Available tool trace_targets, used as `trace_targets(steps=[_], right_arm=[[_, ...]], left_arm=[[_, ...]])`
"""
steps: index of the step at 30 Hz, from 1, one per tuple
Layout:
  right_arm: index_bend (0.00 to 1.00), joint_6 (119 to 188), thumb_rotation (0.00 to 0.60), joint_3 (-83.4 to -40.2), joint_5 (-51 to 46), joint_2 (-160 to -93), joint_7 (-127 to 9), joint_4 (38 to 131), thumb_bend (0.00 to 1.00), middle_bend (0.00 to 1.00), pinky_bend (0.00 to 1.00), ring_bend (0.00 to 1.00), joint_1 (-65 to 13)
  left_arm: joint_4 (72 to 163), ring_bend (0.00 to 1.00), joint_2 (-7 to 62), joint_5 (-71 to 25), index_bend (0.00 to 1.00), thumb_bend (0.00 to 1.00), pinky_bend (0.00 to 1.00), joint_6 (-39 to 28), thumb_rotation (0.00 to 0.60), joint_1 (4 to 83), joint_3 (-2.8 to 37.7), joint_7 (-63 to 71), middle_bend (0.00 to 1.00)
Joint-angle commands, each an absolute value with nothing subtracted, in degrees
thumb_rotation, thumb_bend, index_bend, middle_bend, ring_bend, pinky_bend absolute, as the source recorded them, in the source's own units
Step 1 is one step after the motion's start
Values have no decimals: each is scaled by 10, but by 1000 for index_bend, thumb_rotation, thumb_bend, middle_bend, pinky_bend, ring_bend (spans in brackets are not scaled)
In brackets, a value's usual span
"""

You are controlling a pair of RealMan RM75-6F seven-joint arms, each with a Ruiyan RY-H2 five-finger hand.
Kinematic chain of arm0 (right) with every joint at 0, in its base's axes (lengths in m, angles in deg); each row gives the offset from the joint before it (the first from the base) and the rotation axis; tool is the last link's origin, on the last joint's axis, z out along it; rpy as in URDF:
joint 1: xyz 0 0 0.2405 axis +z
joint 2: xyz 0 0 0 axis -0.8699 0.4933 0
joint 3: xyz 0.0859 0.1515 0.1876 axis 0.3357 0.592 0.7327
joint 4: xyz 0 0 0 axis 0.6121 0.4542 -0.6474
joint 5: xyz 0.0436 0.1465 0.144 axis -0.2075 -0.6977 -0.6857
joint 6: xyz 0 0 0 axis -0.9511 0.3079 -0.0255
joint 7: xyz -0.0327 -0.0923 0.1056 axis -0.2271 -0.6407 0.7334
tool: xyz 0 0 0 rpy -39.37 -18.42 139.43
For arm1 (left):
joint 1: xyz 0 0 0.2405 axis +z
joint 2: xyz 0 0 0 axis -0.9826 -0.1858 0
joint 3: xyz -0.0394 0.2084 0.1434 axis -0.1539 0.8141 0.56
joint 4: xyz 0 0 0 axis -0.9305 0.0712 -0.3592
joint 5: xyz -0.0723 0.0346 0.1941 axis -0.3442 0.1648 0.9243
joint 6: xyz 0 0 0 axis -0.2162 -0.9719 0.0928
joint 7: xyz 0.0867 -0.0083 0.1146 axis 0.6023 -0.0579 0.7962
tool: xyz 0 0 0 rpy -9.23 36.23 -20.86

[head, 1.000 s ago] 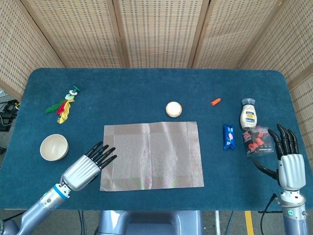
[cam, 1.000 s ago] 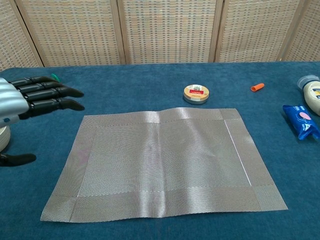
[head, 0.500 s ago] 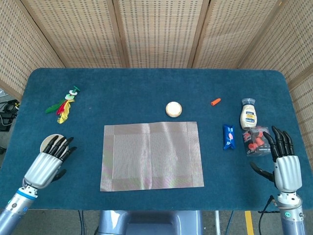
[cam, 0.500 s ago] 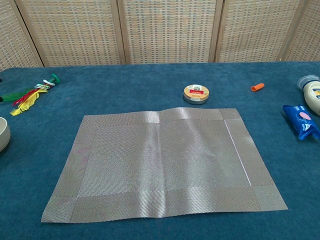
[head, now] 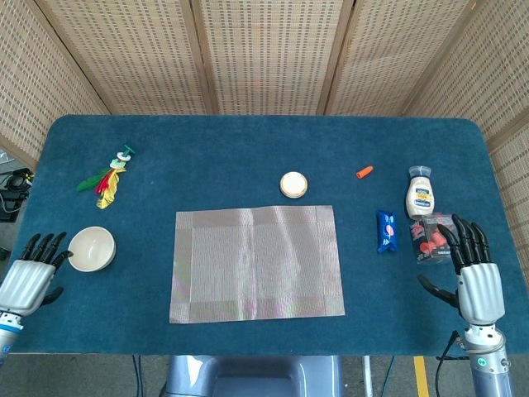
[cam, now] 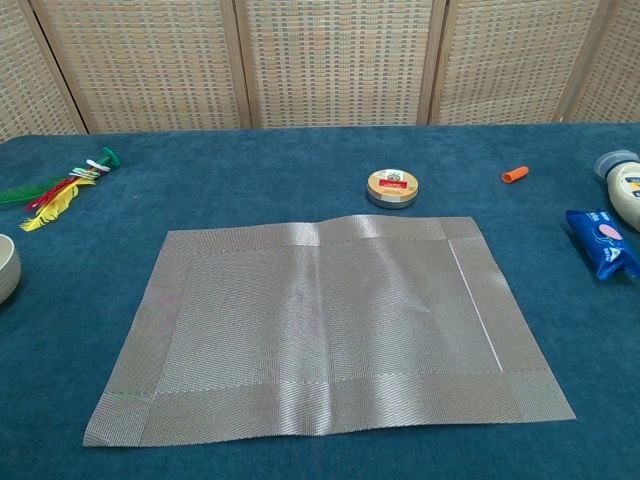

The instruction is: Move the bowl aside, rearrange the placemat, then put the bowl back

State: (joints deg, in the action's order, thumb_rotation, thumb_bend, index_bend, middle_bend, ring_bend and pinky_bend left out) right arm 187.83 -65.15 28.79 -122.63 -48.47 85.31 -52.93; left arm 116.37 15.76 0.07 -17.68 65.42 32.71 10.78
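The grey woven placemat [head: 256, 262] lies flat in the middle of the blue table, and also fills the chest view [cam: 325, 325]. The cream bowl [head: 91, 248] stands empty on the cloth well left of the mat; only its rim [cam: 6, 267] shows in the chest view. My left hand [head: 29, 277] hovers at the table's front left corner, just left of the bowl, fingers apart and holding nothing. At the front right my right hand [head: 473, 277] is open too, just in front of a red-and-black packet. Neither hand appears in the chest view.
A round tin [head: 293, 184] sits just behind the mat. To the right lie an orange cap [head: 364, 172], a blue packet [head: 386, 231], a white squeeze bottle [head: 420, 193] and a red-and-black packet [head: 432, 237]. A feather toy [head: 107, 175] lies at the far left.
My left hand has drawn back from the mat's left edge, past the bowl, to the front left corner. My right hand has slid slightly to the left.
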Motion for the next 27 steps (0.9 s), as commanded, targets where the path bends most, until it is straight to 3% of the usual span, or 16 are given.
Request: trace_targets(steps=[1, 20, 27], right_arm=[[149, 1879, 600, -652, 288, -1227, -485, 853, 200, 0, 0, 0, -529], [152, 1883, 600, -650, 288, -1227, -482, 851, 200, 0, 0, 0, -530], [152, 1889, 600, -647, 288, -1227, -473, 848, 200, 0, 0, 0, -531]], left_arm=[[1132, 0, 176, -10, 259, 236, 0, -161, 600, 661, 319, 84, 0], [991, 0, 293, 0, 475, 249, 0, -110, 600, 623, 279, 45, 0], [953, 0, 326, 9, 568, 398, 0, -105, 600, 613, 274, 39, 0]])
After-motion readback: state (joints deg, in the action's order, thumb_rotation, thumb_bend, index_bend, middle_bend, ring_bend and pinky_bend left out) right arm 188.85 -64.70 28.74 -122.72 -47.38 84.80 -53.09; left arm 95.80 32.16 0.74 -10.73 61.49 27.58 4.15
